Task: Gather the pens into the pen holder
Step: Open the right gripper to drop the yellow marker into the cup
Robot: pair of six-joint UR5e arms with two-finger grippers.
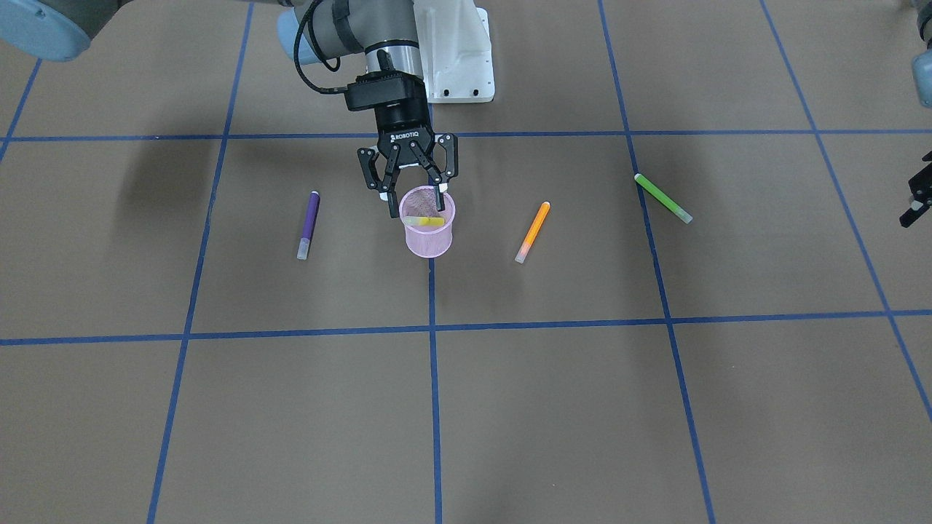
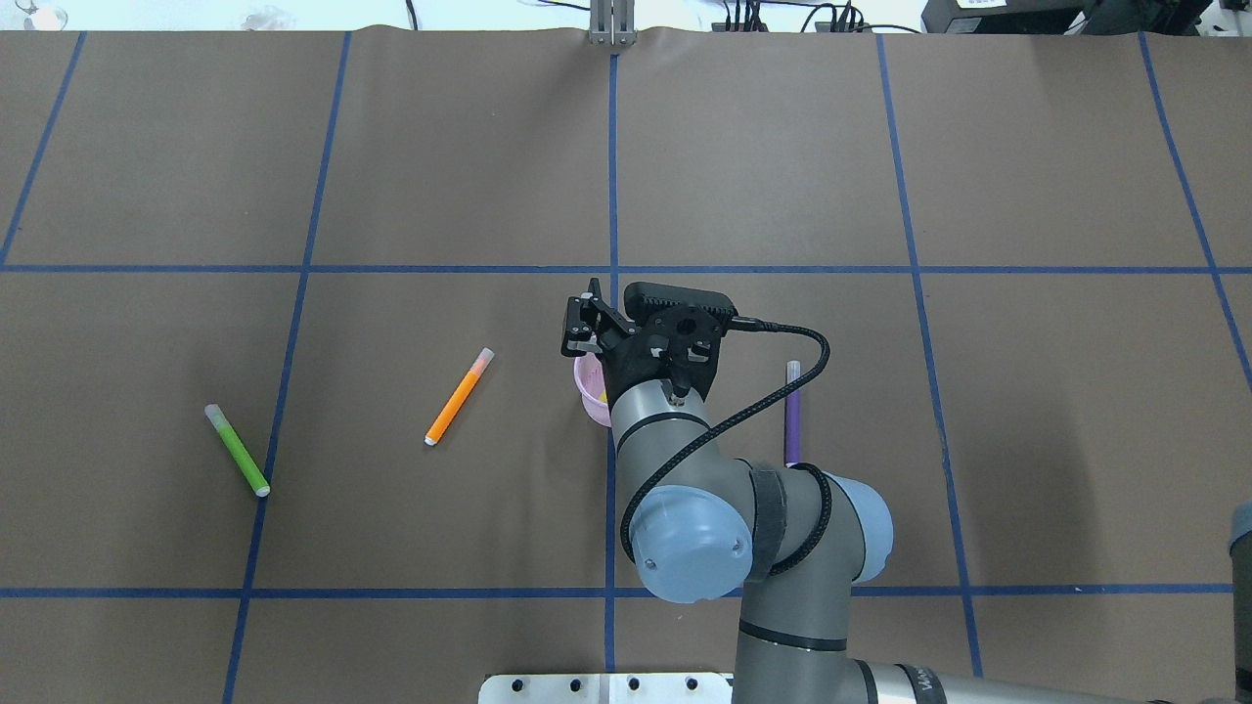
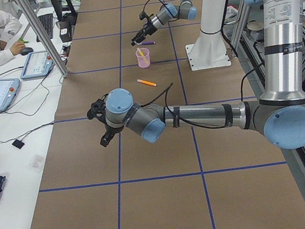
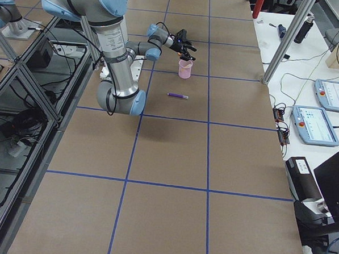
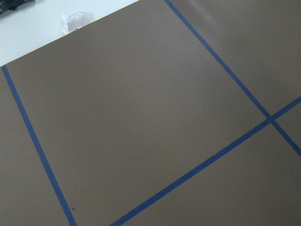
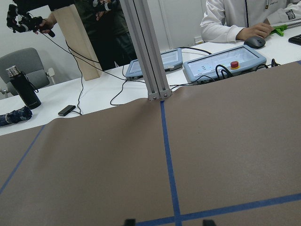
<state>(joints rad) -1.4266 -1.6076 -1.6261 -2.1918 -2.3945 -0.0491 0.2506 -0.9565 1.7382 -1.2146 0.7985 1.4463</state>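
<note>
— What's around the pen holder?
— A brown paper-covered table point(image 1: 510, 407) gridded with blue tape lines point(image 1: 434, 364), and my white base plate point(image 1: 459, 58) behind. Seen from overhead, my right wrist point(image 2: 655, 411) covers most of the pink mesh pen holder point(image 1: 429, 234).
— Count the things.
— Four pens, one holder. The purple pen point(image 1: 309, 224), orange pen point(image 1: 532, 231) and green pen point(image 1: 662, 198) lie flat on the table, well apart. Purple and orange flank the holder; green lies farther out, toward my left gripper point(image 1: 917, 196).
— And inside?
— Only the yellow pen point(image 1: 426, 220), leaning in the holder.
— Your grippers?
— My right gripper point(image 1: 411, 193) hangs just over the rim, fingers spread, grasping nothing. The left is wide open and empty, well away from the holder.
</note>
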